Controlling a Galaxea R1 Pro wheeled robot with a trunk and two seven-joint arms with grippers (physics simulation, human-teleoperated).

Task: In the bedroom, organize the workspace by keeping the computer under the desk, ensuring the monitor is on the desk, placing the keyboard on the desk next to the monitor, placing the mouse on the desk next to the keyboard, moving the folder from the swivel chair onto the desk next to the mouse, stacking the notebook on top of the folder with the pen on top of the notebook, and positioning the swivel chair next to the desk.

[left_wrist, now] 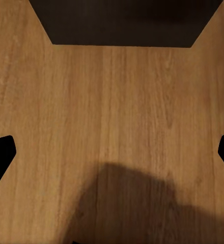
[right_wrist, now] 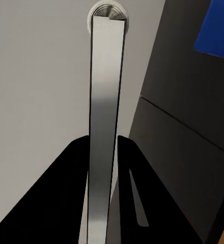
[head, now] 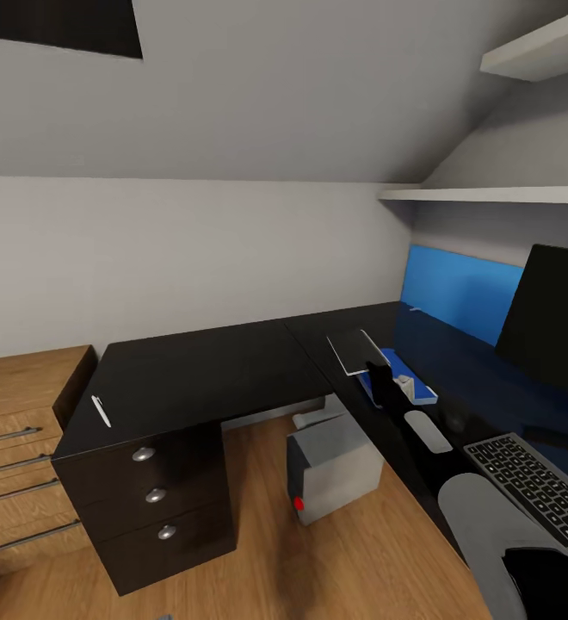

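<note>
Two black fingers of your right gripper (right_wrist: 103, 145) clamp the thin notebook (right_wrist: 106, 101) edge-on, close by the blue folder (head: 411, 389) on the desk (head: 198, 370). Your left gripper (left_wrist: 112, 152) hangs with jaws wide apart over the wood floor (left_wrist: 117, 101). The pen (head: 101, 411) lies on the desk's left wing, with the computer (head: 334, 465) beneath.

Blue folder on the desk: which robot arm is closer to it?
Right. The right gripper hangs just above the folder, clamping the notebook; the left gripper is open over the wood floor.

Notebook (right_wrist: 103, 152) edge-on between hand (right_wrist: 103, 168) fingers (right_wrist: 66, 193)
</note>
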